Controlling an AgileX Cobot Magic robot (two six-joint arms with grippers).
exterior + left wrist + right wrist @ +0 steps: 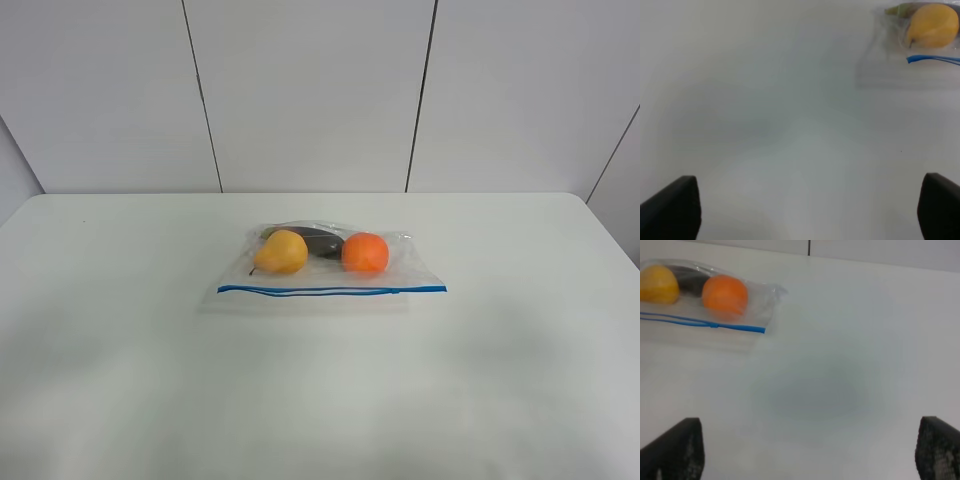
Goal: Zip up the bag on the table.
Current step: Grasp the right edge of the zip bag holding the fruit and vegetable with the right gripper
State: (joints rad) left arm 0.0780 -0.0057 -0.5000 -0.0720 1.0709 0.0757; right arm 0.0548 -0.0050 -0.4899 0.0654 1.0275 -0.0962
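The clear bag (325,272) lies flat in the middle of the white table (120,350), its blue seal strip (330,290) along the near edge. Inside are a yellow pear (282,251), an orange (365,252) and a dark item (318,241). No arm shows in the exterior high view. The left gripper (810,210) is open over bare table, the bag's pear end (932,25) far off. The right gripper (807,450) is open over bare table, the bag's orange end (725,294) well away.
A grey panelled wall (310,90) stands behind the table's far edge. Bare tabletop surrounds the bag on all sides.
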